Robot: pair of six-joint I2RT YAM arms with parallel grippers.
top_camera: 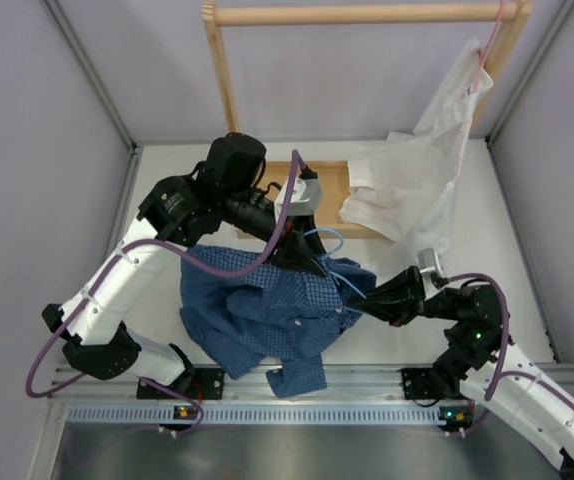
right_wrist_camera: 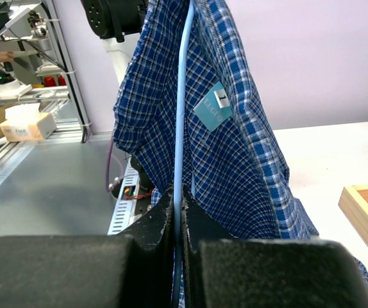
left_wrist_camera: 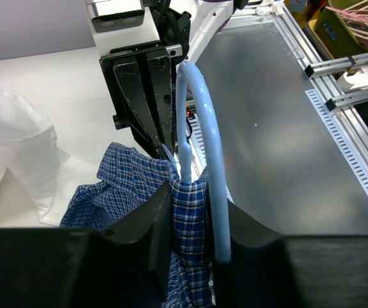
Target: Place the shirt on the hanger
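Right pincer [right_wrist_camera: 177,206] clamps thin wire hanger [right_wrist_camera: 183,96]; fine-checked shirt [right_wrist_camera: 248,160] drapes it.

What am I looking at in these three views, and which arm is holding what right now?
Two robot arms with two-finger grippers work on a white table. The top view looks down from behind them; the other two come from wrist cameras. The blue checked button-up shirt hangs bunched between them. The left gripper clamps the light blue wire hanger together with shirt cloth; the right gripper pinches the same wire. A plain white shirt hangs from the wooden rack.
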